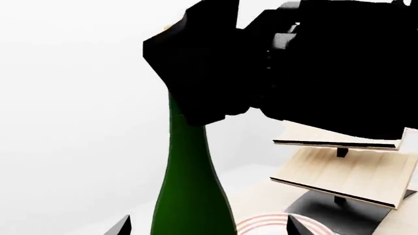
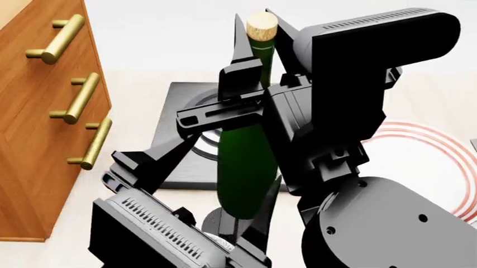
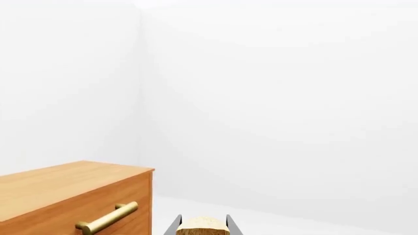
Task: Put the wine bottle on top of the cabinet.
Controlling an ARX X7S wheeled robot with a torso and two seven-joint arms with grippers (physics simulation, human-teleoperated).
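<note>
White room, wine bottle [image 2: 246, 156] upright, right tool [image 2: 249, 75] clamping its neck.

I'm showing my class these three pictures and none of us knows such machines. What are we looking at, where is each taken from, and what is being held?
This is a simulated two-armed robot; the black shapes are its arms. The middle picture looks down from its head. The other two come from cameras near each arm's jaws. Only the right arm holds the wine bottle, dark green with a tan cork: the right gripper grips the neck just under the cork, and the left gripper is open near the body lower down. The left wrist picture shows the bottle's green body, with a pale wooden rack behind it. The right wrist picture shows the cork between the jaws, with the cabinet ahead, a reddish-brown drawer unit with brass handles. The bottle is not yet on top of it.
</note>
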